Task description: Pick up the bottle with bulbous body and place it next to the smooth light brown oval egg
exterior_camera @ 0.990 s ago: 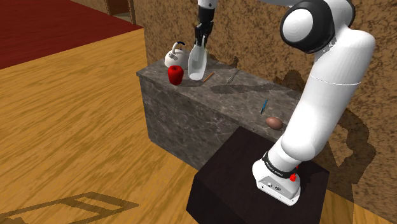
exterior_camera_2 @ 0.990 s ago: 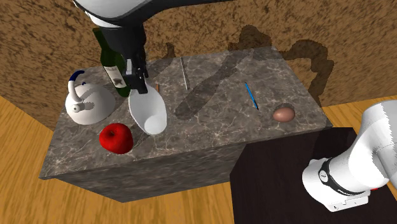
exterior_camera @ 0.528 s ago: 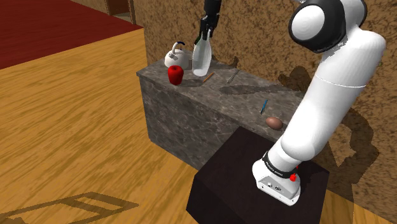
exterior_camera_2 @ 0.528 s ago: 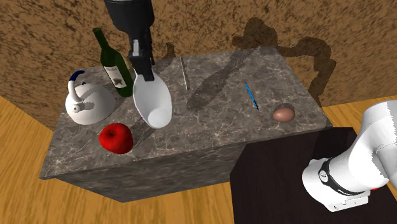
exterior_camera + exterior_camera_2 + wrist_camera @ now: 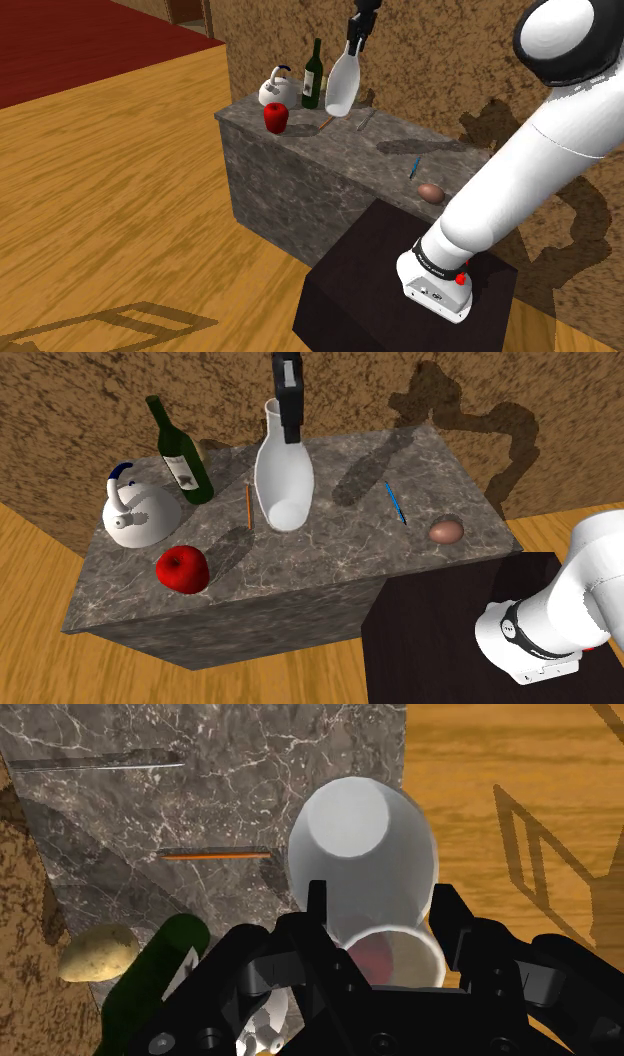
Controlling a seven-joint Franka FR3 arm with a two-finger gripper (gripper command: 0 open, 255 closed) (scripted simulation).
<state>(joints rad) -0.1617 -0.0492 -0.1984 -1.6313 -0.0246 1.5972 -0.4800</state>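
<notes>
Layout, second exterior view's left to right: kettle, green bottle and apple stand on the marble counter, then an orange pencil. Next is our target, the white bulbous bottle, hanging roughly upright off the surface over the counter's middle. Blue pen and light brown egg lie further right, well apart from it. We read the bottle as rigid, smooth, probably slippery and breakable. Mass sits low in the bulb, so the narrow neck is the sane grab point, and it may swing like a pendulum. Gripper is clamped on that neck from above, fingers parted only by the neck's width, touching nothing else. We judge the carry toward the egg comes next, and set-down should be gentle.
</notes>
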